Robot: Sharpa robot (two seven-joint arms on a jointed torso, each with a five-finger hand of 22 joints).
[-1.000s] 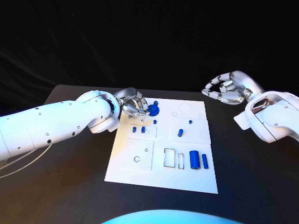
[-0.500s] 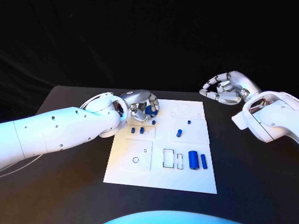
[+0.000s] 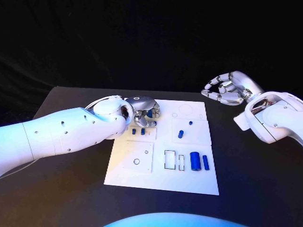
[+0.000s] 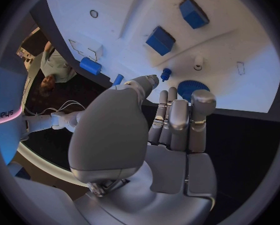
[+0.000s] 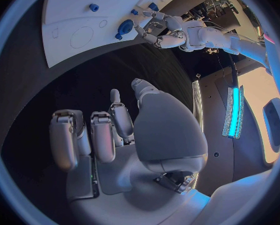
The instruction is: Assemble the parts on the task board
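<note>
The white task board (image 3: 162,182) lies in the middle of the black table. My left hand (image 3: 146,112) hovers over its far left corner, fingers half curled above a round blue disc (image 4: 193,89) that lies on the board; the thumb points at a small blue peg (image 4: 166,74). It grips nothing. Two blue blocks (image 3: 138,131) sit just in front of that hand. Two blue cylinders (image 3: 199,161) lie near the board's right side. My right hand (image 3: 227,90) hangs above the table beyond the board's far right corner, fingers curled in around nothing.
A small blue piece (image 3: 181,134) and a tiny one (image 3: 190,123) sit in the board's middle. A dark ring (image 3: 137,161) and rectangular slots (image 3: 172,160) mark the near half. Bare black table (image 3: 69,189) surrounds the board.
My left arm has swung further over the board and its hand now covers the blue disc in the head view. The right hand has barely shifted.
</note>
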